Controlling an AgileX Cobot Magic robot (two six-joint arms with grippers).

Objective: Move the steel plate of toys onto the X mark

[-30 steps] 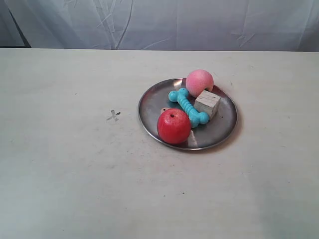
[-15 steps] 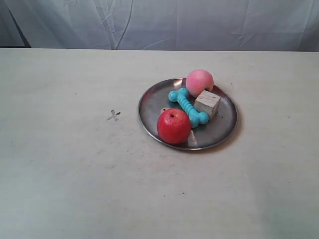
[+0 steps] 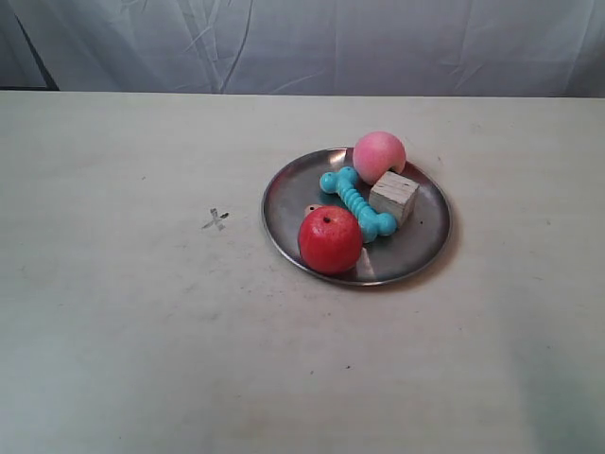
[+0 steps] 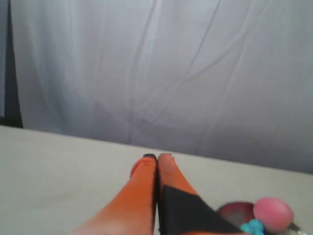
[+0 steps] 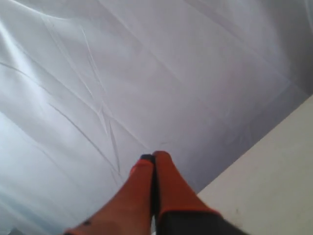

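Observation:
The round steel plate (image 3: pixel 293 189) rests on the white table right of centre in the exterior view. On it lie a red apple (image 3: pixel 330 239), a pink ball (image 3: pixel 379 156), a turquoise dog-bone (image 3: pixel 357 203) and a pale wooden cube (image 3: pixel 393 196). The faint X mark (image 3: pixel 216 219) is on the bare table to the plate's left. Neither arm shows in the exterior view. My left gripper (image 4: pixel 157 157) is shut and empty, with the plate (image 4: pixel 234 211) and pink ball (image 4: pixel 273 214) off to one side. My right gripper (image 5: pixel 154 155) is shut and empty, aimed at the backdrop.
A wrinkled white cloth (image 3: pixel 312 43) hangs behind the table's far edge. The table (image 3: pixel 142 331) stretches all around the plate with only small dark specks on it.

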